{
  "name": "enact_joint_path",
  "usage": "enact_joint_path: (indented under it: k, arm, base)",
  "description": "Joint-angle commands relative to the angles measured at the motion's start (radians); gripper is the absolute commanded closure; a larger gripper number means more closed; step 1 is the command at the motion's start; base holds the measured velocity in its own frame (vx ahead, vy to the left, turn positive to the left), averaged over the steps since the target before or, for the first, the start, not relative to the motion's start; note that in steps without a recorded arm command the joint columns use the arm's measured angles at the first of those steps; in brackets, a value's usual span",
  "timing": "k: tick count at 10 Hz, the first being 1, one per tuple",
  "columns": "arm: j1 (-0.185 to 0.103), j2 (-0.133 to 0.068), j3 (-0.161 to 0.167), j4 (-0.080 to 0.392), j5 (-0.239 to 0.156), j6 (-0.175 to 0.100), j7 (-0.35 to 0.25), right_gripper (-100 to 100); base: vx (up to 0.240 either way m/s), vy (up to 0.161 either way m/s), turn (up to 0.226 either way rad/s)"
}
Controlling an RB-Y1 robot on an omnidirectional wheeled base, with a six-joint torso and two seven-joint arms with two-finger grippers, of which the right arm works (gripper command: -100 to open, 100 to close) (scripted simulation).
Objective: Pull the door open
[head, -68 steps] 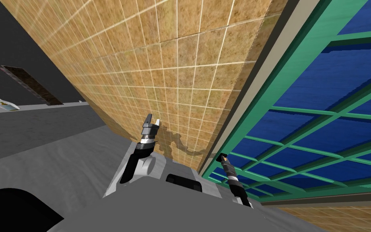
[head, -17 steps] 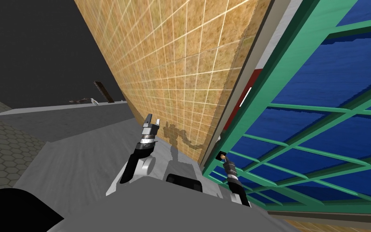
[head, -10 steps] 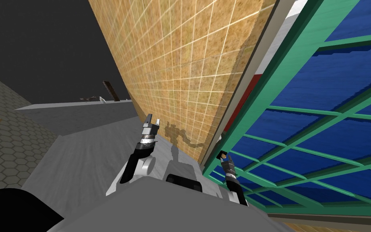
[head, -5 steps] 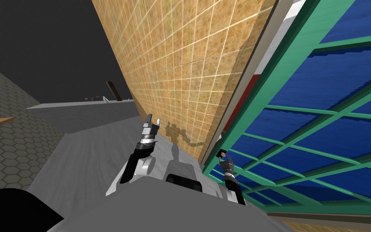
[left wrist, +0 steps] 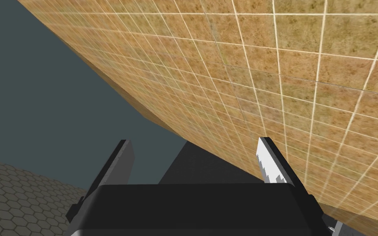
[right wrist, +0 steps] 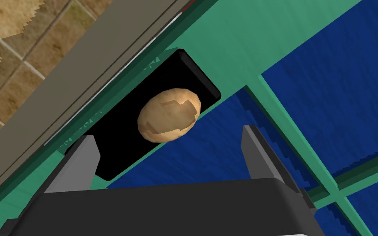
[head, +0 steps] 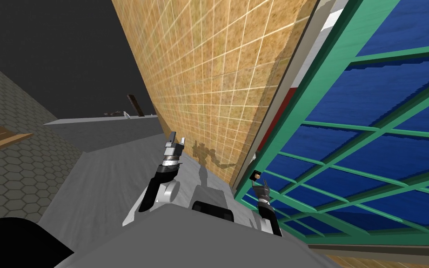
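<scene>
Right wrist view: door knob lies seemingly just beyond the spread right end effector.

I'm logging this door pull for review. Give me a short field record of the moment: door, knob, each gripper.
door: green frame with blue panes, slightly ajar; a white and red strip shows along its edge
knob: tan, round, on a black plate
right gripper: open, aimed at the knob, not closed on it
left gripper: open, holding nothing, beside the tan tiled wall
</scene>
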Motion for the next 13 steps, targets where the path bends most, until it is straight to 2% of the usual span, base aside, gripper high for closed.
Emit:
enact_joint_path:
  k: [1, 3, 4, 8, 9, 13]
  arm:
    - [0.002, 0.011, -0.001, -0.013, -0.012, 0.007, -0.050, -100]
    - [0.003, 0.018, -0.002, -0.020, -0.019, 0.011, -0.101, -100]
    - [0.003, 0.018, -0.002, -0.020, -0.019, 0.011, -0.106, -100]
    - [0.006, 0.041, -0.005, -0.044, -0.043, 0.024, -0.224, -100]
    - [0.006, 0.041, -0.005, -0.044, -0.043, 0.024, -0.229, -100]
    - [0.010, 0.062, -0.007, -0.066, -0.065, 0.035, -0.348, -100]
  base:
    - [-0.083, -0.016, 0.059]
    - [-0.051, -0.015, 0.028]
    - [-0.037, -0.012, 0.018]
    - [-0.063, -0.012, 0.037]
    - [-0.043, -0.009, 0.018]
    - [-0.056, -0.014, 0.037]
